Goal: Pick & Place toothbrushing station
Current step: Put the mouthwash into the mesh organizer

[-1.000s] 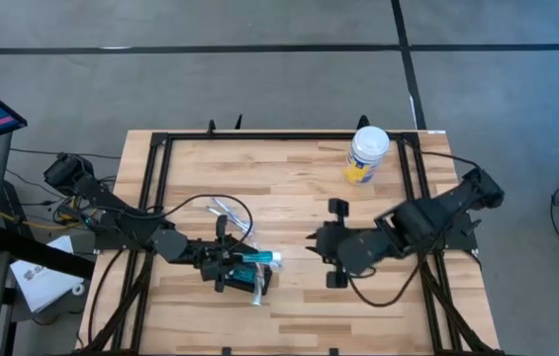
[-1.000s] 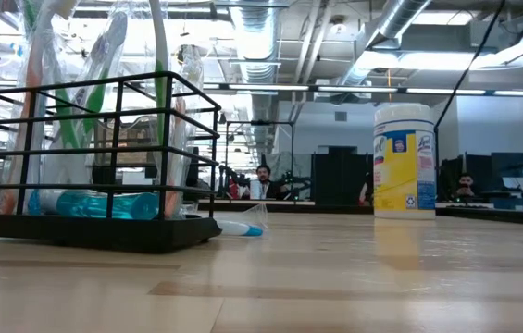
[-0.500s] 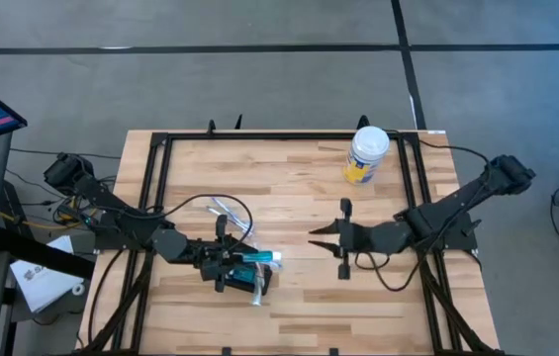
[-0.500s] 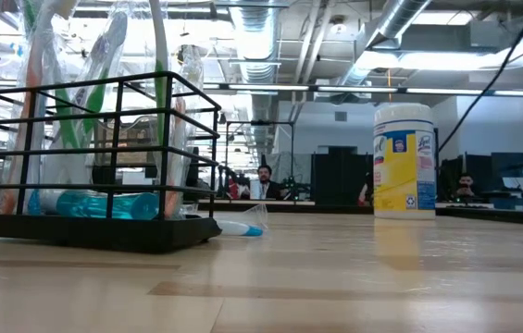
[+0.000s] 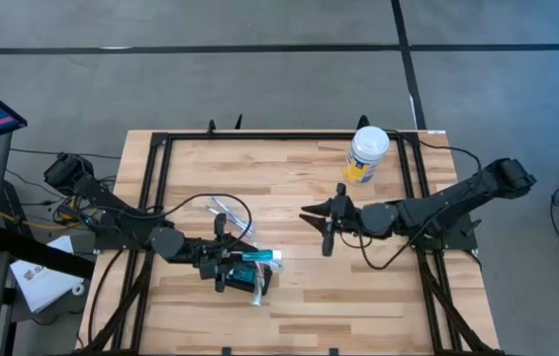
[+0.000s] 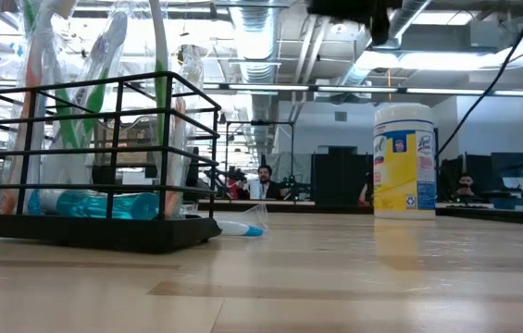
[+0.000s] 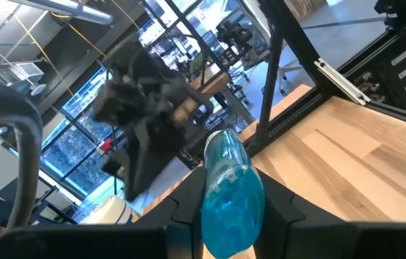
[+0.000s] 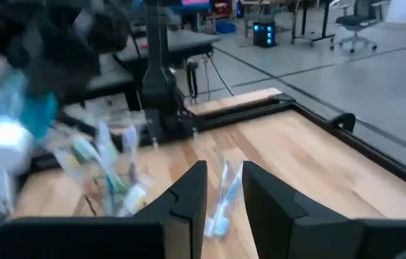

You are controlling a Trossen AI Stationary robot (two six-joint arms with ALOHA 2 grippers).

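The toothbrushing station (image 5: 249,275) is a small black wire rack that stands on its base on the table, left of the middle. It shows in the low view (image 6: 94,231) holding packaged toothbrushes and a blue bottle (image 6: 104,204) lying down. My left gripper (image 5: 226,267) is well above the rack, shut around another blue bottle (image 7: 231,194). My right gripper (image 5: 320,225) is open and empty, above the table's middle and clear of the rack; it shows in its wrist view (image 8: 224,208) and at the top of the low view (image 6: 354,11). My left gripper has the blue bottle's body (image 7: 220,230) between its two fingers (image 7: 177,230). The fingers come level from the table's left and lie along the bottle. The held bottle is in the air above the rack; the contact itself is hidden by the fingers.
A white-lidded, yellow-labelled canister (image 5: 367,155) stands at the far right of the table and shows in the low view (image 6: 404,159). A loose packaged toothbrush (image 5: 228,213) lies just beyond the rack. Black frame rails (image 5: 289,137) run along the table's edges.
My right gripper has moved lower and toward the table's far edge, with the arm stretching out, and it has turned about. My left gripper and the rack have kept still.
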